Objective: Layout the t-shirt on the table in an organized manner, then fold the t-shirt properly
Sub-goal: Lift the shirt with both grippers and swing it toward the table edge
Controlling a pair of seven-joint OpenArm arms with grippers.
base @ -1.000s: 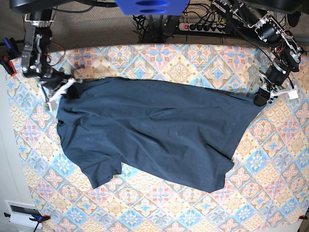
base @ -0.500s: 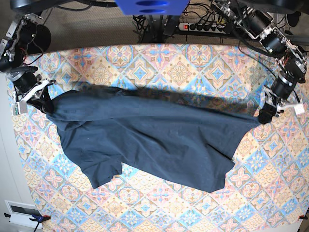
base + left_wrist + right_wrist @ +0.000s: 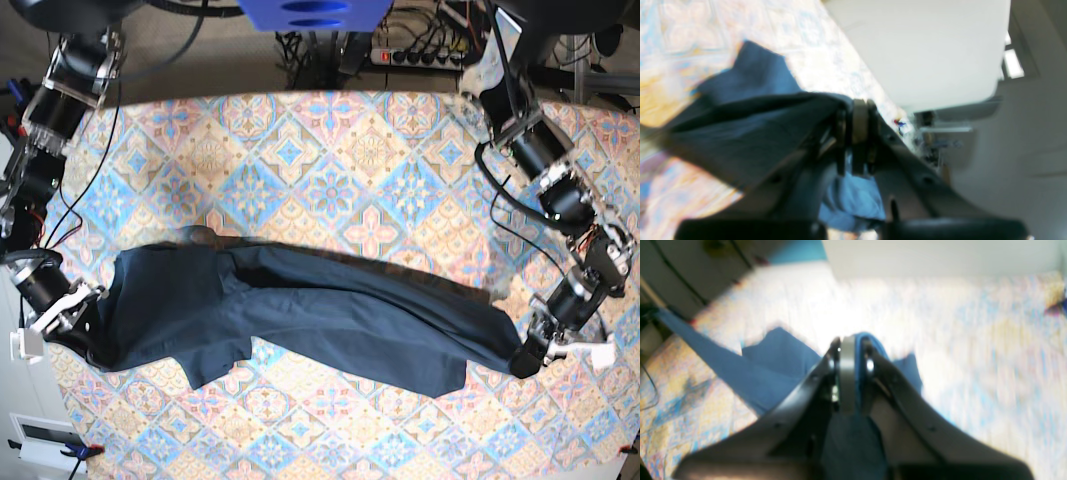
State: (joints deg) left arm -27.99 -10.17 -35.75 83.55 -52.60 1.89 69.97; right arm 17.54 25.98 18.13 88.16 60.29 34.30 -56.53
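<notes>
A: Where is the t-shirt (image 3: 300,310) lying?

B: Across the lower half of the table (image 3: 330,150), stretched out as a long dark band from one side to the other in the base view. It is bunched and folded over on itself, with a sleeve sticking out toward the near edge on that view's left part.

A: And the right gripper (image 3: 85,335)?

B: It sits at the end of the shirt on the base view's left, near the table's edge. In the right wrist view the right gripper (image 3: 851,355) has its jaws pressed together with a fold of blue cloth pinched between them; cloth also shows under the jaws and spreads out flat on the patterned covering beyond them. The view is blurred, so I cannot tell which part of the shirt it is.

A: The left gripper (image 3: 527,358)?

B: At the opposite end, on the base view's right, well above the table. The shirt's corner runs straight into it. The left wrist view shows the left gripper (image 3: 855,115) with its jaws together and clamped on the cloth: dark fabric pulls away to one side of the tips in a taut sheet, and a lighter blue bit hangs below them.

A: So the shirt is held at both ends?

B: Yes, each pair of jaws grips one end, and the garment spans between them, its middle resting on the table. A power strip (image 3: 425,55) and cables lie on the floor beyond the far edge.
</notes>
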